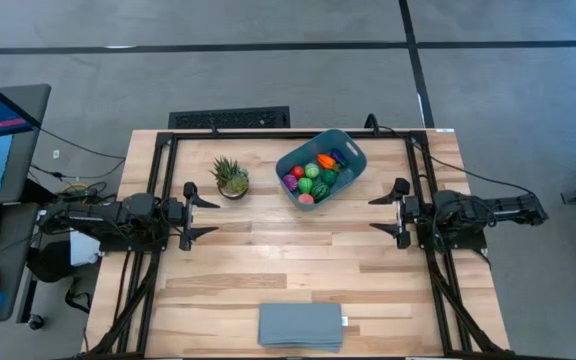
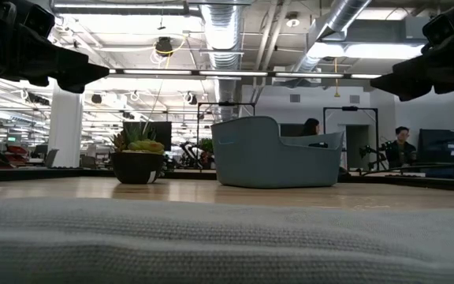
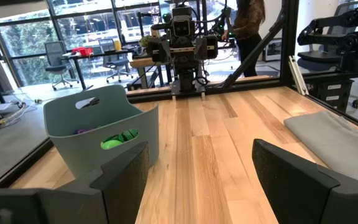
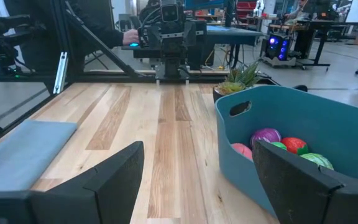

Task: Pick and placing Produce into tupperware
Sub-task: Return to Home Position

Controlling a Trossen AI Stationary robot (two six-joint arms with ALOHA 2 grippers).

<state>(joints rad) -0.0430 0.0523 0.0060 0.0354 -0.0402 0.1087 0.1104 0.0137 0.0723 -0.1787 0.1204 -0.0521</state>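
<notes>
From my station I see the tupperware [image 1: 293,157] standing on the far half of the table [image 1: 288,260], a little right of centre and turned at an angle to the table's edges. The produce [image 1: 316,176] is piled inside it: red, green, purple, magenta and an orange piece together. The right wrist view shows a purple, a red and a green piece toward the far wall of the bin, and the left wrist view shows a green one through its side. The left arm [image 1: 128,215] is raised at the left edge of the table, its left jaws spread and holding nothing, pointing across toward the other arm. The right arm [image 1: 468,212] mirrors it at the right edge, the right jaws likewise spread and empty, well apart from the bin. A potted plant [image 1: 231,177] stands just left of the tupperware, not touching it. A flat grey-blue cloth [image 1: 301,326] lies at the near edge of the table, midway between the arms.
</notes>
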